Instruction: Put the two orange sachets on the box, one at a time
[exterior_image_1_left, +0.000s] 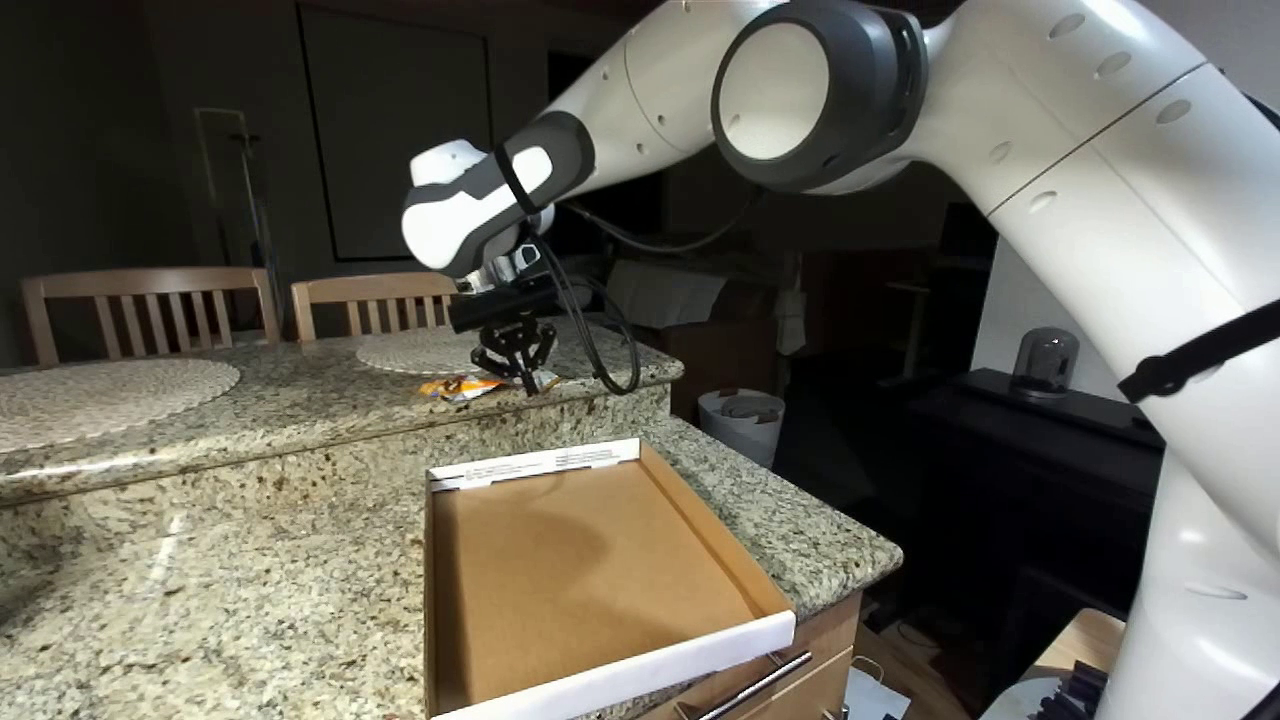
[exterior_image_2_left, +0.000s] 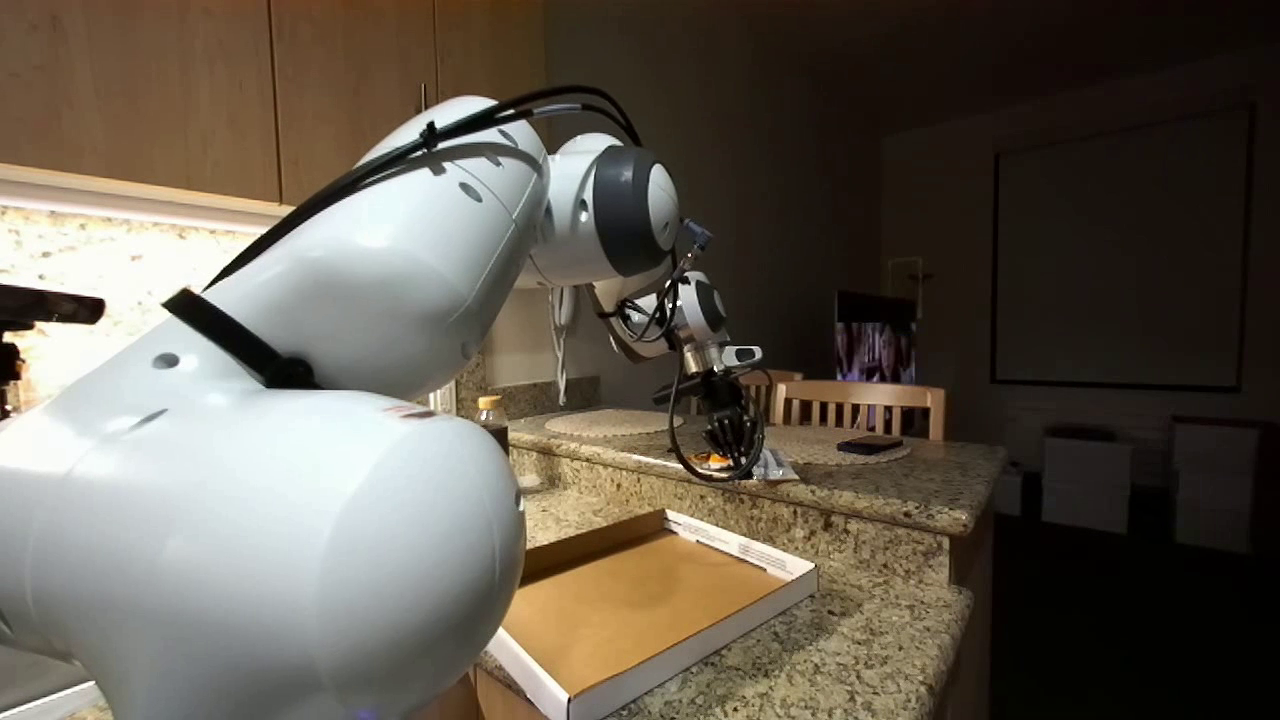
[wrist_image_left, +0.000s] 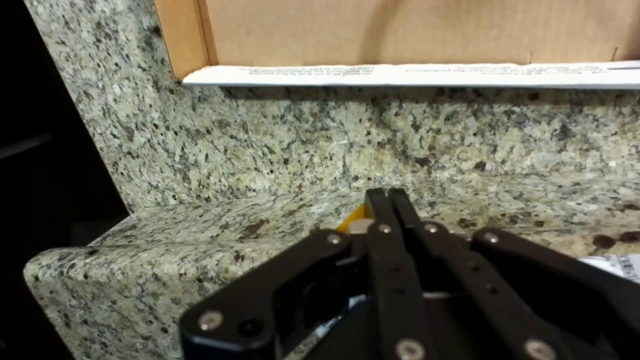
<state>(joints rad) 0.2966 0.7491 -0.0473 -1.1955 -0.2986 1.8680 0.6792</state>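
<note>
Two orange sachets, zero on box yet. Both left to do; we guess first grab is on. Box lower than hand. Hand clenched; first sachet pokes out beside it; we cannot tell if pinched. Second sachet near hand, other side, on tabletop.

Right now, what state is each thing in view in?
Pincer: shut; whether it grips anything, unclear
Orange sachet: lying on raised counter
Second orange sachet: beside pincer, mostly hidden
Cardboard box: open-topped, no sachet visible inside
Bottle: upright, capped
Wall cabinet doors: shut
Drawer: looks shut
Background screen: showing a picture
</note>
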